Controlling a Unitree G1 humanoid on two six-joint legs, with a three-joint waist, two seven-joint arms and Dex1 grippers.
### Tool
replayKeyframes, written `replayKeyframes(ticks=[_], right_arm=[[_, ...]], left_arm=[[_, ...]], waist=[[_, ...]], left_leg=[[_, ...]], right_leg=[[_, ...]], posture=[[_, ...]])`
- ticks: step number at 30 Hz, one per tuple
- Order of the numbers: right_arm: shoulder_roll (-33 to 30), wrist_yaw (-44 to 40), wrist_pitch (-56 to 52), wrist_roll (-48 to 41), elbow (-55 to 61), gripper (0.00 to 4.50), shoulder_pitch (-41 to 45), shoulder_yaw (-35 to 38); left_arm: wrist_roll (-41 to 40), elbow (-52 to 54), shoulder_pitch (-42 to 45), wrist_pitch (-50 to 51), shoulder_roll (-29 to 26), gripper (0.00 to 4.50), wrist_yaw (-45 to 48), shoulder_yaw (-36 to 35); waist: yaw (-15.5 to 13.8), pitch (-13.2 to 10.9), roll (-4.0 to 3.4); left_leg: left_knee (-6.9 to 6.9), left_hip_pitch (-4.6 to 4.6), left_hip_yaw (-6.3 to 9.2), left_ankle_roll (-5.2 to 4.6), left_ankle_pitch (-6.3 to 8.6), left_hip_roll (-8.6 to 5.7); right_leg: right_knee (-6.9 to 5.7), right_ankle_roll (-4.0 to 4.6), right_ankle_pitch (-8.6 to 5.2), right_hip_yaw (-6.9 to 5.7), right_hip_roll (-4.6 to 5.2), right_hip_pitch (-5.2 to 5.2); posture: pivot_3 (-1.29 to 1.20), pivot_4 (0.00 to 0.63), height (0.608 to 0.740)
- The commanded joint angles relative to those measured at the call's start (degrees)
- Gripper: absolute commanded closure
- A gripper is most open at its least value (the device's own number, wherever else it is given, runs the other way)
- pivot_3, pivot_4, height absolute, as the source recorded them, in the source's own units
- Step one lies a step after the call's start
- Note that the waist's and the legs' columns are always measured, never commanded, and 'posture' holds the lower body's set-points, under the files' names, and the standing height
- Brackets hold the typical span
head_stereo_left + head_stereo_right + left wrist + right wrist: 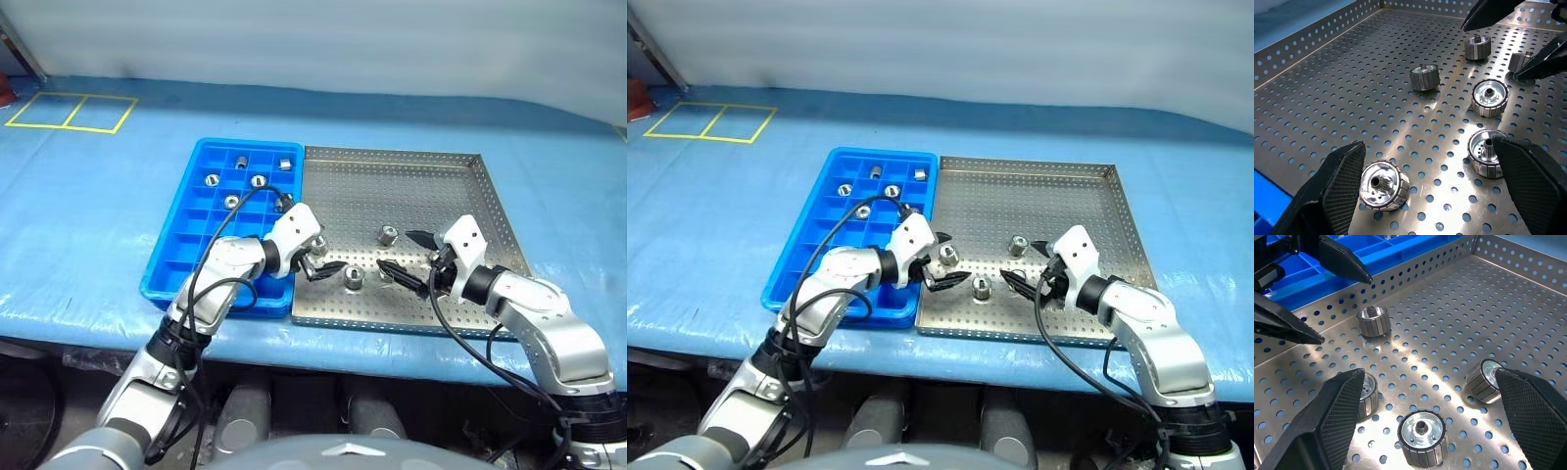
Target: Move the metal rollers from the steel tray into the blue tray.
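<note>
Both claws were spread wide and empty, low over the near part of the steel tray (411, 171). The left claw (318, 262) sat just inside the tray's left edge; the right claw (409, 257) was to its right, pointing back toward it.

Metal rollers (354, 277) left on the perforated floor: the wrist views showed about five, clustered between and around the two claws, some upright, some tipped on their sides. Nearest to the left claw: one roller (1380, 186) lay just inside its left finger, another (1488, 152) against the right finger. Several rollers already sat in far compartments of the blue tray (174, 264), which butted against the steel tray's left side on the blue-covered counter (88, 215).

Handling, my read: solid metal, rigid, dense for their size, not fragile. The polished ribbed flanks looked slippery and would roll if lying sideways. Best grip is probably across the diameter of an upright one, fingers on the ribbed flank, squarely centred so it doesn't squirt out. The textured finger pads (1344, 181) should help.

No brand, label or legible writing anywhere.
</note>
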State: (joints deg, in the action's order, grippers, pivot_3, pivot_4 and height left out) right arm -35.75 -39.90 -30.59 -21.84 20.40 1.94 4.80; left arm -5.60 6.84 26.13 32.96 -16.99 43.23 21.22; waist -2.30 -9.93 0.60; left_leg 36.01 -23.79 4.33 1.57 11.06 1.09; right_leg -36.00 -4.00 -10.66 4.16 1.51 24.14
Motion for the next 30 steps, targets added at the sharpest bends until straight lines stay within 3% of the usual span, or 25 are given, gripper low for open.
replayKeyframes(ticks=[1,12,19,22,30], right_arm=[[-0.2,-0.1,0.5,-0.1,1.0,0.02,0.7,0.3],[0.4,0.9,0.7,-0.1,2.3,0.02,-0.4,0.1],[0.4,1.5,0.8,-0.1,2.7,0.02,-0.7,0.1],[0.4,1.6,0.8,0.0,2.9,0.00,-0.7,0.1],[0.4,2.0,1.1,0.4,2.6,0.00,-0.3,0.0]], left_arm=[[0.5,1.4,2.2,-1.8,0.6,0.00,1.5,2.5],[6.0,-7.1,6.4,-3.1,1.8,0.00,2.7,10.5],[7.6,-10.2,6.3,-3.6,3.2,0.00,2.8,11.5],[7.0,-10.3,5.6,-3.6,4.2,0.55,2.8,10.5],[7.9,-9.8,5.3,-2.7,3.8,3.14,2.4,10.4]], waist=[[0.0,0.0,0.00],[0.2,0.0,0.00],[0.4,0.0,-0.01],[0.5,0.0,-0.01],[0.8,0.0,-0.01]], left_leg=[[0.00,0.00,0.00,0.00,0.00,0.00],[0.01,0.01,0.00,0.00,0.00,0.00],[0.02,0.02,0.00,0.00,0.00,0.00],[0.02,0.02,0.00,0.00,0.00,0.00],[0.02,0.02,0.00,0.00,0.00,0.00]], right_leg=[[0.00,0.00,0.00,0.00,0.00,0.00],[-0.01,0.00,0.00,0.00,-0.01,-0.01],[-0.01,0.00,0.00,0.01,-0.01,-0.02],[-0.01,0.00,0.00,0.01,-0.01,-0.02],[-0.02,0.00,0.00,0.01,-0.01,-0.02]], posture=[[0.17,0.150,0.740],[0.14,0.150,0.740],[0.14,0.150,0.740],[0.14,0.150,0.740],[0.14,0.150,0.740]])
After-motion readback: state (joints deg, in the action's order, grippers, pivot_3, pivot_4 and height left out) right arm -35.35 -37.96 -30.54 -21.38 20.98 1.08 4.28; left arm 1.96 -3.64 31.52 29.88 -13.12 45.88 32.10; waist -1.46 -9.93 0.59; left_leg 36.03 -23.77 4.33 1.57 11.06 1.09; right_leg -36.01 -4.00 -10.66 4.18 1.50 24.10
